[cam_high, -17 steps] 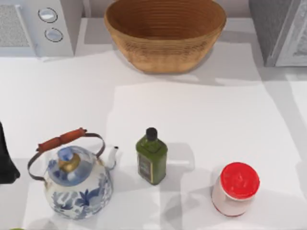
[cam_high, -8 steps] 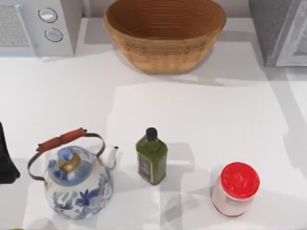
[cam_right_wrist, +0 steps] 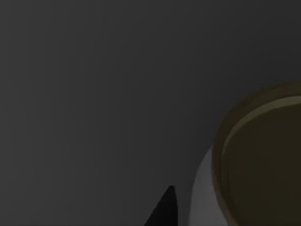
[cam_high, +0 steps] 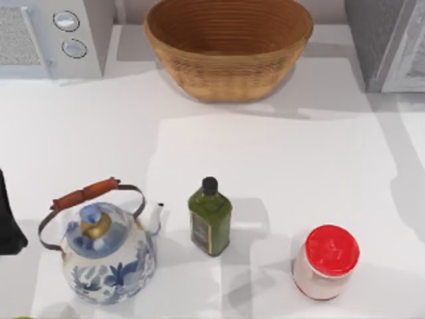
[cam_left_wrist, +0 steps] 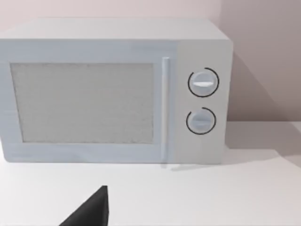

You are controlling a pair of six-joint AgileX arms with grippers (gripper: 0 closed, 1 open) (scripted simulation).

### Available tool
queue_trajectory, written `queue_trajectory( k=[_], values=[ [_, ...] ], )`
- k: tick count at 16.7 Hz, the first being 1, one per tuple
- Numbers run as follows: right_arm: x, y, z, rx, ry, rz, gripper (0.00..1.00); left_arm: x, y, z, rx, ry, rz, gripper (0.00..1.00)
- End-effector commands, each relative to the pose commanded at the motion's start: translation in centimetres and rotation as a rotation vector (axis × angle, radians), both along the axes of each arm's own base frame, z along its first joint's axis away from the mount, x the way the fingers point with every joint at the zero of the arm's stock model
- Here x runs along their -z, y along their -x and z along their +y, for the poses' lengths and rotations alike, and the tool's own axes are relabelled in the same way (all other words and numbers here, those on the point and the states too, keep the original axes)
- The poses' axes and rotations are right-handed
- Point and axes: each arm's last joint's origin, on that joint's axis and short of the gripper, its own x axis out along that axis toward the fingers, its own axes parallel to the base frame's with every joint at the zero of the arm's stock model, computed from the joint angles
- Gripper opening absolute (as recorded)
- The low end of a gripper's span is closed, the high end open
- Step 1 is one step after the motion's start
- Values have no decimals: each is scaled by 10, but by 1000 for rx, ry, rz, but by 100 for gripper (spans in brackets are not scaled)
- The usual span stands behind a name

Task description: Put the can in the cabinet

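The can [cam_high: 325,261], a stubby cylinder with a bright red flat top and pale pinkish sides, stands upright on the white table near the front right. The cabinet [cam_high: 392,43], grey with a pale door, is at the back right corner, well away from the can. My left arm [cam_high: 8,222] is parked as a dark shape at the table's left edge, beside the kettle. Its wrist view faces the microwave [cam_left_wrist: 113,94]. The right wrist view is dark. Nothing touches the can.
A dark green square bottle [cam_high: 210,218] with a black cap stands left of the can. A blue-and-white kettle [cam_high: 105,249] stands front left. A wicker basket [cam_high: 229,43] sits at back centre, with the microwave [cam_high: 50,36] at back left.
The can, bottle and kettle have not moved. A faint shadow along the table's right edge has shifted a little.
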Motion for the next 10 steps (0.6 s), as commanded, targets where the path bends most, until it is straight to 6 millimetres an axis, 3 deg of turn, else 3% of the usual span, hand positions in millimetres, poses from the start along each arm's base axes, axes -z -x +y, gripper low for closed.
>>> queue_trajectory(
  k=[10],
  values=[
    [0,0,0,0,0,0,83,0,0,0,0,0,0,100]
  ],
)
